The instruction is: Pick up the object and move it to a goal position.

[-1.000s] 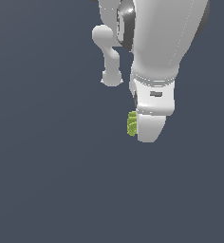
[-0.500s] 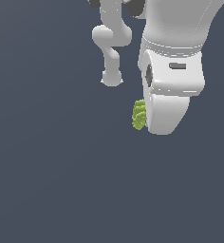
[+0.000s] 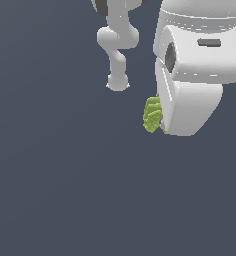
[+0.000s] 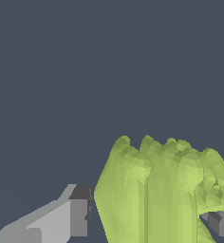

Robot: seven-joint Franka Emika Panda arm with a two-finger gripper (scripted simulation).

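So the object [image 3: 152,114] sits just right of centre in the exterior view, tucked against the lower left edge of the big white gripper [image 3: 162,125]; in the wrist view it fills the lower right of the frame, lumpy yellow-green with ridges running along it. One grey finger [image 4: 69,218] is just beside its one flank, a bit of the other pokes out at the far side, so I'd say the pincer is pinching the object between them. My guess on handling: small, light, stiff, nothing fragile; those ridges should give the pads some bite, though the lumpy sides mean uneven contact, so it could twist; best hold looks like across the flatter flanks, around mid-body.
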